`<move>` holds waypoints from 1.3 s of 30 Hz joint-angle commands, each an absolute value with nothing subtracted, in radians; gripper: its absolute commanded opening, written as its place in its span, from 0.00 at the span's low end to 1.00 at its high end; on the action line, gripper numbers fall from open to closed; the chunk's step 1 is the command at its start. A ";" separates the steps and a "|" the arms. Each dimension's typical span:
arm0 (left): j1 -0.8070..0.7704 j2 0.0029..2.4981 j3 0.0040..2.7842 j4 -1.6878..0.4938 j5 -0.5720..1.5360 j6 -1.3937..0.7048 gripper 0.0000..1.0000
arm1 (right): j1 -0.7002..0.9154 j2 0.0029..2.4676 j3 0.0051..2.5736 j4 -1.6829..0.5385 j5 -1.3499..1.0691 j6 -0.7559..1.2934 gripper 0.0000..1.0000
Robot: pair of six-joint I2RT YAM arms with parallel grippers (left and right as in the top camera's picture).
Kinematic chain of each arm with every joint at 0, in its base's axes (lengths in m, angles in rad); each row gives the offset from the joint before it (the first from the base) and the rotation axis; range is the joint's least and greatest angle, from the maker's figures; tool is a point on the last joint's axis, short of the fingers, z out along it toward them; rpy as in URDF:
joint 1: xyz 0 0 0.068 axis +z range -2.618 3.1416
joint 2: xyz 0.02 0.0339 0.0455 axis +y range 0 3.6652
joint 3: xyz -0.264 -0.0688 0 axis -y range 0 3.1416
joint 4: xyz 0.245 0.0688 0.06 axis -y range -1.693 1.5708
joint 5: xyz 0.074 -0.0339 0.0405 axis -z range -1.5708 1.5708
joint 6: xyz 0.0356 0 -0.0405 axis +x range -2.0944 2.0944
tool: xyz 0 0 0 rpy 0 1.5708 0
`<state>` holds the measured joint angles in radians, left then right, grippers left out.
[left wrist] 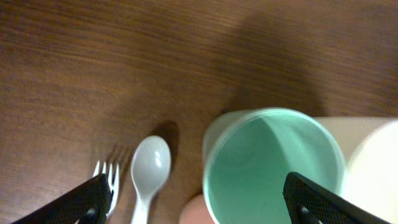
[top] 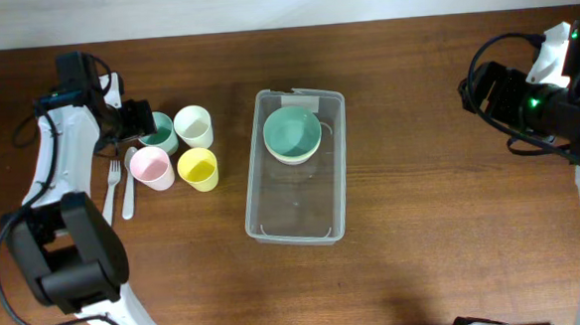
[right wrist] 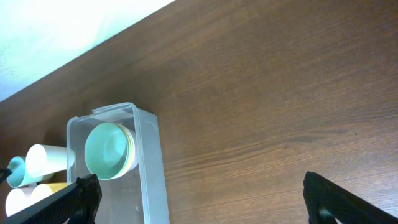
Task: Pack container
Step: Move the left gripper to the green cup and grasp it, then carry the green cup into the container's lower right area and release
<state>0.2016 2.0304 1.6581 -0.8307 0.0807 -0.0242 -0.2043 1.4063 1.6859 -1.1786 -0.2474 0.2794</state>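
While the container sits mid-table with a green bowl at its labelled end, the left gripper hangs spread wide around the green cup without clamping it. The right gripper gapes empty near the right side of the table, with bare wood between it and the container's long wall.

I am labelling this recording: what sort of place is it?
Probably a robot test bench: a brown wooden table, a black-and-white left robot arm and right robot arm, pastel plastic cups beside a clear rectangular plastic container.
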 commanded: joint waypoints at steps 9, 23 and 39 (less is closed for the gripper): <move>0.206 2.124 1.672 -0.756 0.083 -0.060 0.69 | -0.211 1.403 1.696 -1.179 -0.238 0.269 0.99; 0.206 2.131 1.692 -0.787 0.089 -0.059 0.01 | -0.211 1.403 1.696 -1.179 -0.238 0.269 0.99; 0.052 2.023 2.325 -1.399 0.206 -0.056 0.01 | -0.211 1.403 1.696 -1.179 -0.238 0.269 0.99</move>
<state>0.1452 2.0926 2.2692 -1.3117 0.1093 -0.0574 -0.2043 1.4063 1.6859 -1.1782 -0.2474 0.2790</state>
